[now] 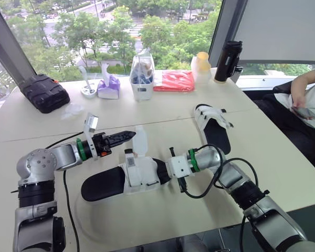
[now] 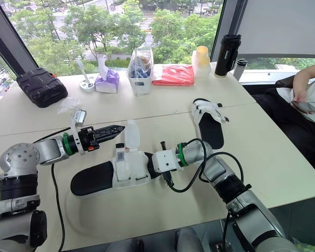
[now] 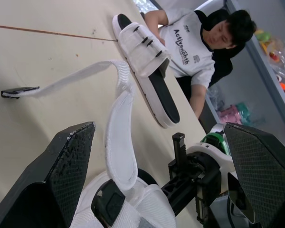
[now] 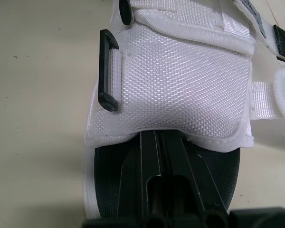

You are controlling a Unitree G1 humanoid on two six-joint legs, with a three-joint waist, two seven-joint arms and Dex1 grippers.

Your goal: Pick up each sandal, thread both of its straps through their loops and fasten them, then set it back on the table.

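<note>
Sandal point(image 1: 127, 176) well inside table point(image 1: 147, 220) edges, straps point(image 3: 119, 137) unfastened

Left claw point(image 3: 159, 127) gapes around a loose white strap point(image 3: 119, 142)

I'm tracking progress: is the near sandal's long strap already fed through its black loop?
No, the strap of the near sandal trails loose, its end lying free on the table.

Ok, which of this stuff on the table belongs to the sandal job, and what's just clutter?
Job: near sandal, its loose strap, far sandal, left gripper, right gripper.

Lying about: black case, tissue pack, clear bag, red packet, pale bottle, black flask.
</note>
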